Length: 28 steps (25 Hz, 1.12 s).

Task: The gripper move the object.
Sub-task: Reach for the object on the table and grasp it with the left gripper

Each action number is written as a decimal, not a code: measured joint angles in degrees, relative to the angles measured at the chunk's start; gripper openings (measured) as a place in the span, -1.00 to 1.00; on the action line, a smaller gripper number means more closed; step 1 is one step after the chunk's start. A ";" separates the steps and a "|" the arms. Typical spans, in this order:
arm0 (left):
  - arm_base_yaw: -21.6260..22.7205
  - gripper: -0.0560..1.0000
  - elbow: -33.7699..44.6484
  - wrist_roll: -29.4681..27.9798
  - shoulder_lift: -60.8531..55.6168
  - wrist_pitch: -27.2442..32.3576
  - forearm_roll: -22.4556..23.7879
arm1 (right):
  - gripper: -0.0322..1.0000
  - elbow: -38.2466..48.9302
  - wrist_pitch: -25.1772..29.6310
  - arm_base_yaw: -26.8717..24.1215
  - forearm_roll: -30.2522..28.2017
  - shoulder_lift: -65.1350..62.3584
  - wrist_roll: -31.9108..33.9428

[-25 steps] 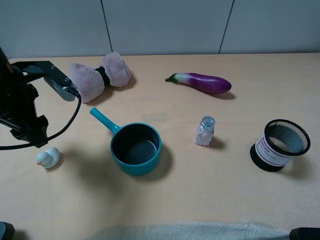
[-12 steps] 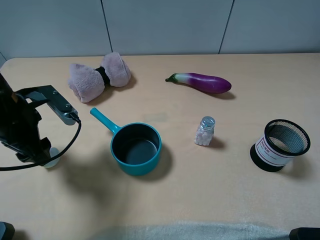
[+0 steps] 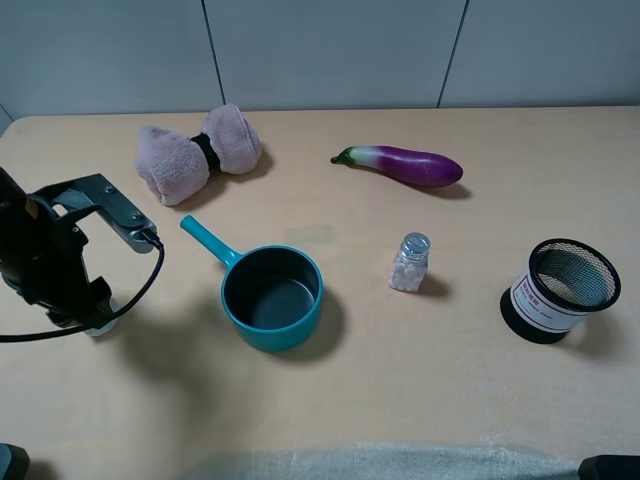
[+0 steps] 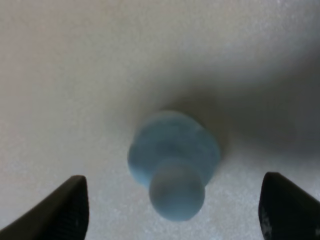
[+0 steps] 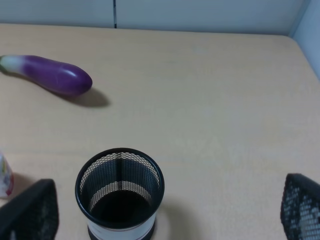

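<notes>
The left gripper (image 4: 174, 202) hangs low over the rubber duck (image 4: 172, 157), its fingers (image 4: 70, 205) spread wide either side and not touching it. The duck sits on the table (image 3: 420, 380) at nine o'clock from the teal saucepan (image 3: 272, 297). The right gripper (image 5: 165, 212) is also released, grasping nothing. The plush bow (image 3: 200, 150) lies far back at eleven o'clock

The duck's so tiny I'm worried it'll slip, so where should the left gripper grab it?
Probably the round body of the duck, coming straight down from above: it sits upright on the table, and the open left gripper has a finger on either side.
</notes>
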 joint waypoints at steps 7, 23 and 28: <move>0.00 0.43 0.52 0.00 0.00 -0.87 0.00 | 0.37 0.00 0.00 0.00 0.00 0.00 0.00; 0.00 0.43 -0.90 0.00 9.54 -1.57 0.00 | 0.37 0.00 -0.07 0.00 0.00 0.00 0.00; 0.00 0.43 -0.90 -0.07 11.39 -3.50 0.00 | 0.37 0.00 -0.07 0.00 0.00 0.00 0.00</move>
